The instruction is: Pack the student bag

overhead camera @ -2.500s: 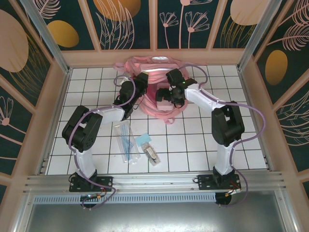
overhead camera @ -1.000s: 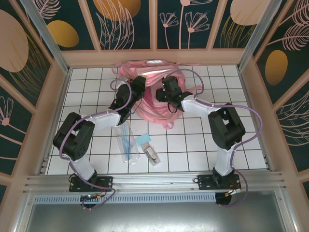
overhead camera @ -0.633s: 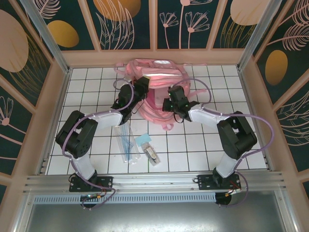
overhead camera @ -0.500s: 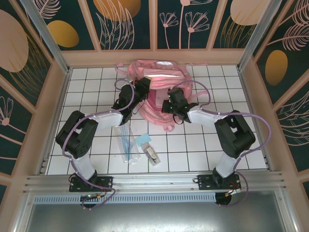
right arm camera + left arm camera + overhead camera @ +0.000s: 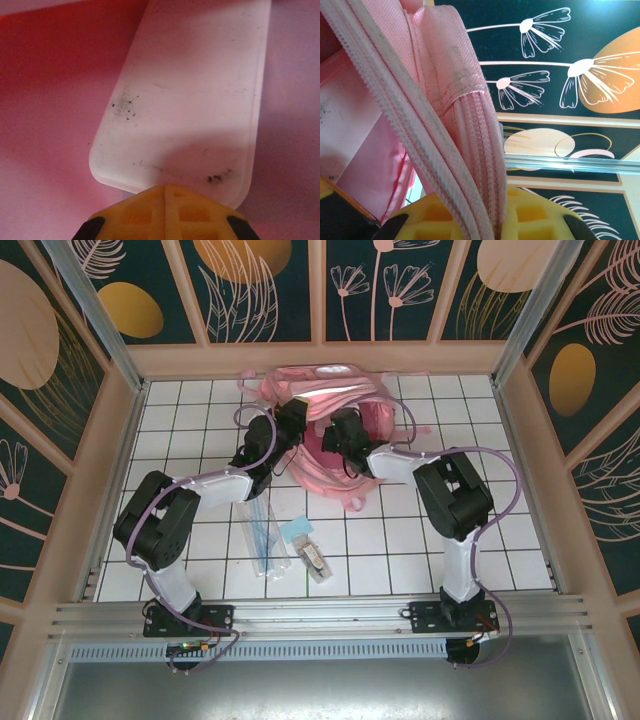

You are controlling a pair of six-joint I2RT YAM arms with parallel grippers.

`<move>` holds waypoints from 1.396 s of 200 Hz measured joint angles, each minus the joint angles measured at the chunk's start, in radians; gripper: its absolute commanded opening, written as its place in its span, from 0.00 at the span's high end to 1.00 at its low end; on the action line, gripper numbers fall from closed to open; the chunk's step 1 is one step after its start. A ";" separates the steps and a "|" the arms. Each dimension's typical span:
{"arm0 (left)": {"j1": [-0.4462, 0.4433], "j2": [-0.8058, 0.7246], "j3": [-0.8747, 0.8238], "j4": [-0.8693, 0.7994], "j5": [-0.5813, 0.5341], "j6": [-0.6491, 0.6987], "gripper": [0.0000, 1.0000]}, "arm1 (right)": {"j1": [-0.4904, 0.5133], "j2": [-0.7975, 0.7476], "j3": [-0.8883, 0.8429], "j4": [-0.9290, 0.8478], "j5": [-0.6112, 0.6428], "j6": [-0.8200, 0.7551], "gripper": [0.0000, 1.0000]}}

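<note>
The student bag (image 5: 322, 466) lay on the white tiled table (image 5: 190, 430), its mouth gaping between the two tools. The left gripper (image 5: 296, 412) stood at the bag's rim on the left side. The right gripper (image 5: 338, 430) reached down into the opening, just beside the left one.

In the left wrist view the left gripper (image 5: 497, 222) was clamped narrow on the bag. Its yellow fingers (image 5: 440, 220) pinched the zip edge (image 5: 420, 135), which ran up and away from the tips. Pink fabric folded to the gripper's left. Beyond the fabric, ahead and to the right of the tips, stood a dark wall panel (image 5: 560, 60) with painted flowers and a metal rail (image 5: 570, 163).

In the right wrist view the right gripper (image 5: 165, 207) had its yellow pads pressed together with nothing between them. Straight ahead of the tips lay a pale flat piece (image 5: 190, 100) with rounded corners and a few dark specks, against the bag's pink lining. Whether the tips touched it could not be told.

Well behind both grippers, toward the arm bases, three things lay on the tiles apart from the bag. A clear sleeve (image 5: 262, 535) with blue sticks inside sat behind the left gripper. A small light-blue card (image 5: 298, 529) lay just beside it. A small packet (image 5: 317, 563) lay nearer the bases
</note>
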 measured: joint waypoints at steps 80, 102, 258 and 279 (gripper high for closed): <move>0.000 0.066 0.052 0.046 0.019 -0.002 1.00 | 0.015 -0.363 -0.124 -0.323 -0.192 -0.006 0.44; 0.000 0.089 0.055 0.048 0.040 -0.002 1.00 | 0.077 -0.475 -0.190 -0.323 -0.267 0.027 0.44; 0.074 -0.100 -0.018 -0.124 0.241 0.045 1.00 | 0.609 0.019 0.024 -0.351 -0.207 0.026 0.29; 0.074 -0.119 -0.019 -0.145 0.241 0.056 1.00 | 0.656 0.040 0.094 -0.450 -0.115 0.043 0.20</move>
